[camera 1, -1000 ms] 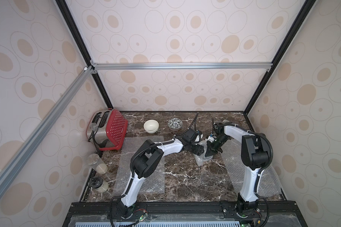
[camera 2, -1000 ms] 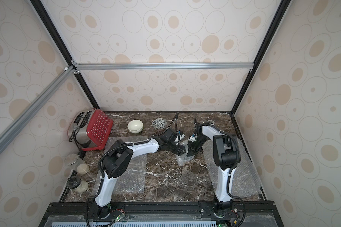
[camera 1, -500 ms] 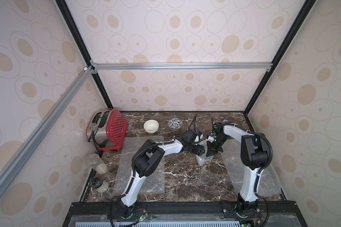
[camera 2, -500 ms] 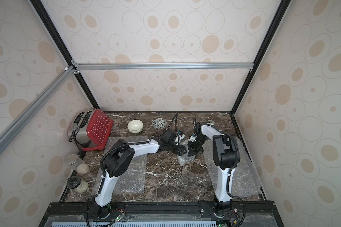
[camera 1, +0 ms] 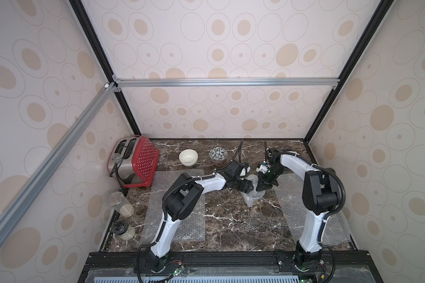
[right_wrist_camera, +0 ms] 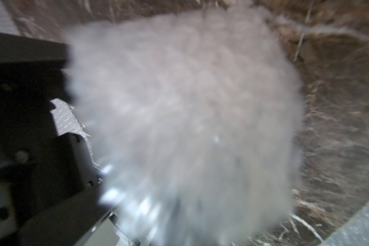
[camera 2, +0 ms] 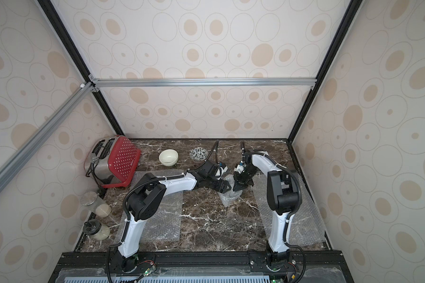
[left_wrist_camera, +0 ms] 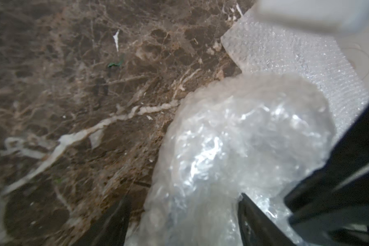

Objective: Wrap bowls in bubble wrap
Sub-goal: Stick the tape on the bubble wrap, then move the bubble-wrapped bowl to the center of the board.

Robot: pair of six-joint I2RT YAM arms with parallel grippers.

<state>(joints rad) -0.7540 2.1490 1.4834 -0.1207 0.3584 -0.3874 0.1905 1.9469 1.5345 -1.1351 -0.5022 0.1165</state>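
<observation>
— Marble, dark brown with white veins: that's the table (camera 1: 231,227). Where's the work?

— Just past centre, toward one o'clock: a crumpled bubble-wrap bundle (camera 1: 253,197). I'd judge a bowl sits inside, though the film hides it.

— And the pincers?

— The left gripper (left_wrist_camera: 185,217) straddles the bundle, fingers wide. Squeezing or merely flanking, I cannot tell. The right gripper (camera 1: 261,186) noses in from three o'clock, and blur hides its jaws.

— The step?

— Closing the first wrap, I'd say. Next calls for tucking loose film under before it springs open.

— What's left?

— The cream bowl (camera 1: 188,156) and leaf-patterned bowl (camera 1: 218,153) sit bare near twelve. One flat sheet (camera 1: 192,230) lies at seven, a second sheet (camera 1: 287,196) at four. The toaster (camera 1: 142,164) is at ten, the jars (camera 1: 121,204) at eight, with oval-dotted walls around.
</observation>
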